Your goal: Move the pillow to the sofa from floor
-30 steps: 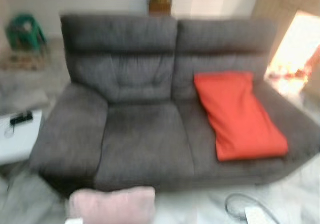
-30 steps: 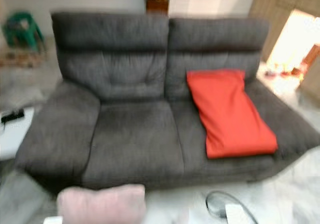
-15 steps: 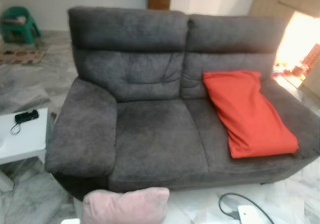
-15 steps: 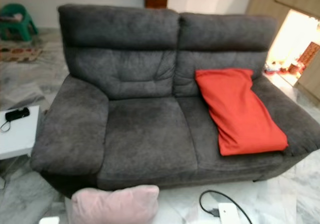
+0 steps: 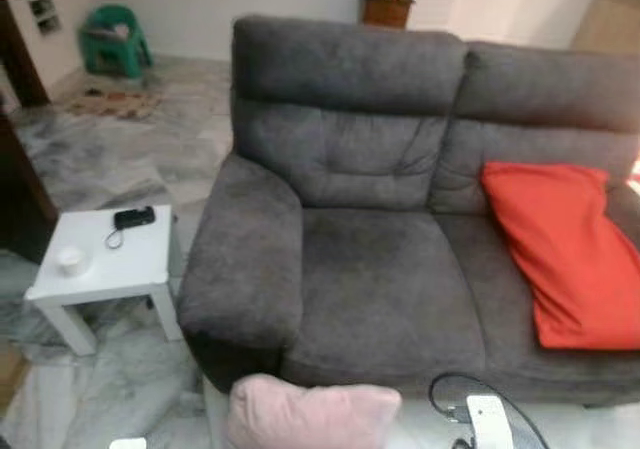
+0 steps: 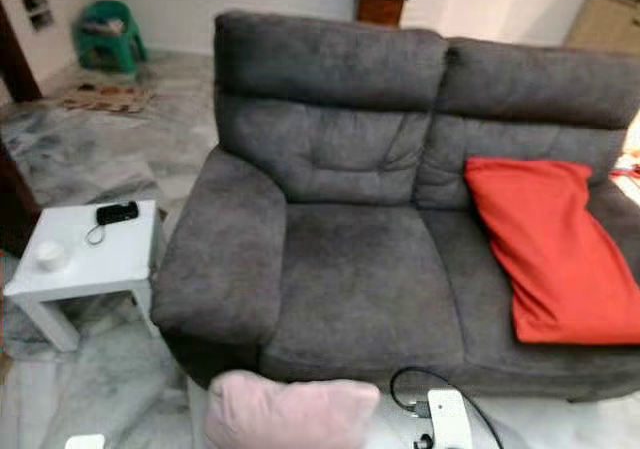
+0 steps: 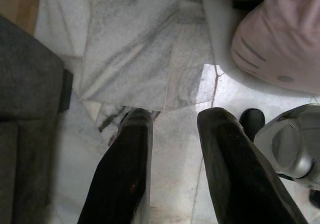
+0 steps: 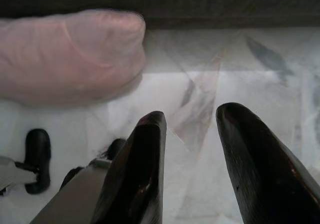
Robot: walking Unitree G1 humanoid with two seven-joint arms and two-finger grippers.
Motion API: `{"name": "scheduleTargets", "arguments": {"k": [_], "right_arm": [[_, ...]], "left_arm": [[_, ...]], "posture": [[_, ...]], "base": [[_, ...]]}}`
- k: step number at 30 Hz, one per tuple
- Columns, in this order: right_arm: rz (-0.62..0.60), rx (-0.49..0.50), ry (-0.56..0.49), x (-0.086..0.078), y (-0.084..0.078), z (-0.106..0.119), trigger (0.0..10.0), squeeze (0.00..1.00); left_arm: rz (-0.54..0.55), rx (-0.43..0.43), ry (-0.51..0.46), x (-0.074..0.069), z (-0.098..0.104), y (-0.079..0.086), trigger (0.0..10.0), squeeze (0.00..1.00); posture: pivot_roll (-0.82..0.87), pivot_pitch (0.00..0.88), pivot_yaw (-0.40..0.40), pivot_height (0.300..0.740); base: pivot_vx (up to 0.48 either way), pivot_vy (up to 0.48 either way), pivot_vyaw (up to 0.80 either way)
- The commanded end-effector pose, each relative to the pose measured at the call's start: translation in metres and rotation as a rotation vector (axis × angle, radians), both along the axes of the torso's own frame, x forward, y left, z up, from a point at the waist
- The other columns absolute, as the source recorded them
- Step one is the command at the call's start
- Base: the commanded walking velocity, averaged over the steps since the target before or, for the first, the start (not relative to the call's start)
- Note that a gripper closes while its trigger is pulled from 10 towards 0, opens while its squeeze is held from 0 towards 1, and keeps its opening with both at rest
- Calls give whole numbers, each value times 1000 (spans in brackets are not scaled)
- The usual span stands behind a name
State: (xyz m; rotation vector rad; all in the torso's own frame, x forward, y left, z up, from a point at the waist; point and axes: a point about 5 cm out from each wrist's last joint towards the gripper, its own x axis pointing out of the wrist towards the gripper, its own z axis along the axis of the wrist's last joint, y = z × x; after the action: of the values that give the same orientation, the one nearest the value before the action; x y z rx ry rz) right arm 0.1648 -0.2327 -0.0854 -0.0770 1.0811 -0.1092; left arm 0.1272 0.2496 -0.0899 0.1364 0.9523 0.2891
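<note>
Head eyes downward on sofa (image 5: pixel 380 269), wrists (floorward)

Left gripper (image 7: pixel 172 134): hangs low, pointing down at the floor, its two black fingers (image 7: pixel 125 169) parted.
Right gripper (image 8: pixel 192 134): also aimed downward, fingers (image 8: pixel 137 174) spread with a clear gap.
Grip: apparently nothing between either pair.

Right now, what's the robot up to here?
Nothing is held yet. The pink pillow lies on the marble floor in front of the dark grey sofa, which already carries a red pillow. The left gripper and the right gripper are both open above the floor, near the pillow but apart from it.
</note>
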Motion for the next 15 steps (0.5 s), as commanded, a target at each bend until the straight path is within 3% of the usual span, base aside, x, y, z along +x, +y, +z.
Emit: {"name": "scheduleTargets", "arguments": {"k": [1,10,15], "right_arm": [[-24,-5,9,-6,-7,-1,10000,0],[-33,29,-59,-1,-5,2,10000,0],[-27,23,-60,-2,-5,2,10000,0]], "left_arm": [[-2,-4,-25,6,1,-3,10000,0],[-4,-3,-73,19,6,-5,10000,0],[-5,-4,-78,19,6,-7,10000,0]], "posture": [[147,0,-88,740],[149,0,-88,740],[152,0,-90,740]], "base": [[0,0,0],[0,0,0],[0,0,780]]}}
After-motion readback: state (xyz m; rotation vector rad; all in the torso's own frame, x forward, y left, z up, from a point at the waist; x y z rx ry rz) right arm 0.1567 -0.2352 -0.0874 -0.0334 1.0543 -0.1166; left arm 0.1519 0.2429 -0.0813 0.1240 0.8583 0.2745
